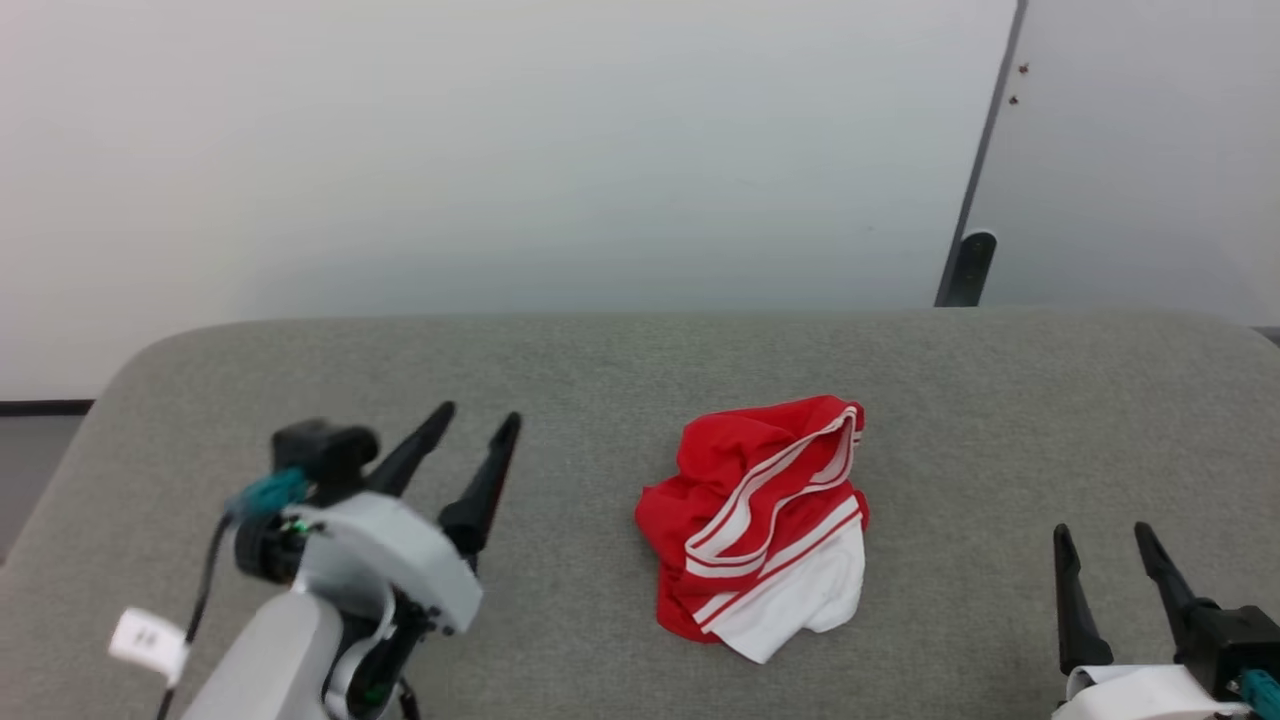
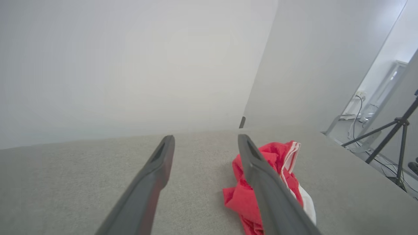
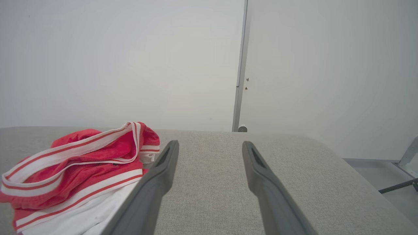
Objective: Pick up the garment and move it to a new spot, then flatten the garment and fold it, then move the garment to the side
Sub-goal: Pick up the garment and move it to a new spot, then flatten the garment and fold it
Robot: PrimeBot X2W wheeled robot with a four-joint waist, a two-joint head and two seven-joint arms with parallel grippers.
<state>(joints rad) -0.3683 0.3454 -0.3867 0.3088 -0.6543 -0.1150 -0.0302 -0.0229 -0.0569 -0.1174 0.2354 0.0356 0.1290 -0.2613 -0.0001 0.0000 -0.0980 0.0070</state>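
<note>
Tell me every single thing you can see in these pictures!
garment: one, red with white stripes and a white part, crumpled in the middle of the table
table: one, grey fabric top with rounded corners, under everything
wall: white panels with a dark seam, behind the table
black post: one, at the bottom of the wall seam, behind the table's far edge
tripod: one, black, on the floor beyond the table
left tool: one, two dark fingers, open, over the table to the garment's left, not touching it
right tool: one, two dark fingers, open, over the table to the garment's right, not touching it
</note>
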